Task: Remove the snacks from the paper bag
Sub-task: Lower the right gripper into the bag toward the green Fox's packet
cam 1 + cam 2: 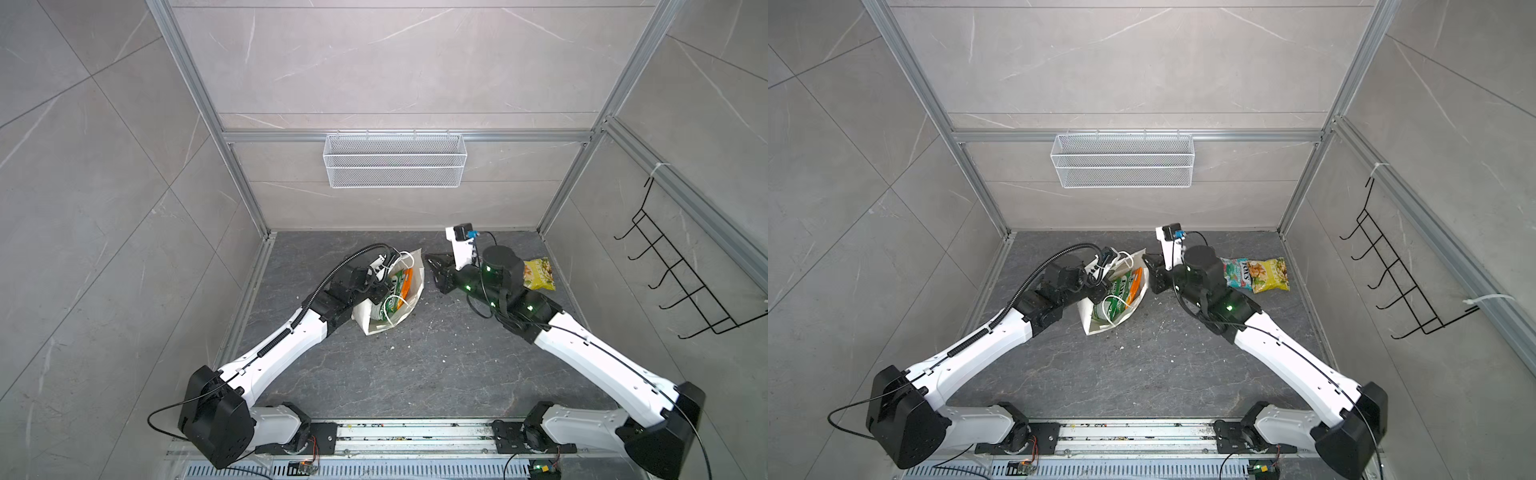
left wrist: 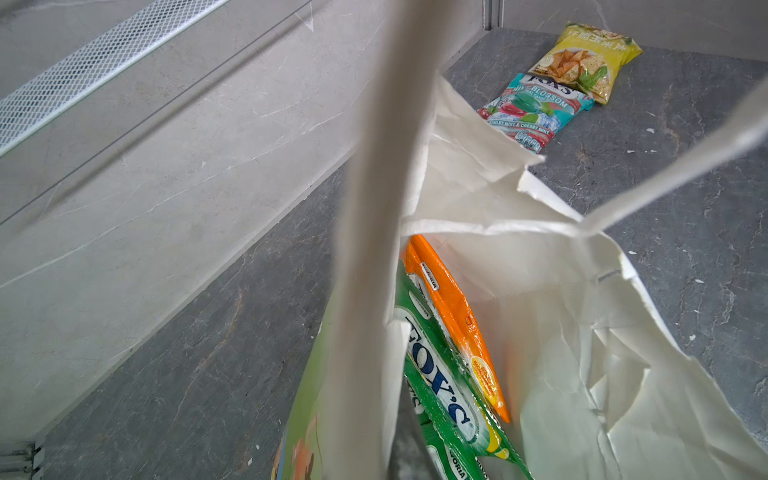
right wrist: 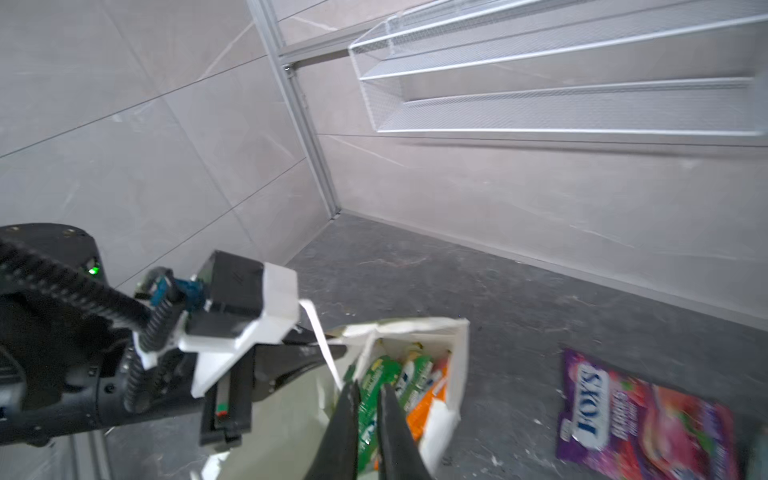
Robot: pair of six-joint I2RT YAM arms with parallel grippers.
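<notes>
About half done (three out): a glossy yellow chip bag (image 1: 1268, 274), teal packet (image 1: 1237, 272) and purple packet (image 3: 644, 419) lie right of the white printed paper carrier bag (image 1: 370, 320), centre-left, its rim clamped by the left gripper (image 3: 320, 353). Green packet (image 2: 440, 374) and orange packet (image 2: 453, 316) are inside, with the right gripper (image 3: 370, 388) at the mouth, jaws barely parted, hold unclear.

The crumpled white paper carrier bag (image 1: 366, 321) stands open-mouthed left of the middle, towards the far wall, with glossy green packets (image 2: 440, 374) and an orange packet (image 2: 453, 320) on edge inside, while a teal packet (image 1: 1237, 272) and a yellow chip bag (image 1: 1268, 274) lie flat and touching at the far right, and a purple packet (image 3: 640, 411) lies flat near the bag.
</notes>
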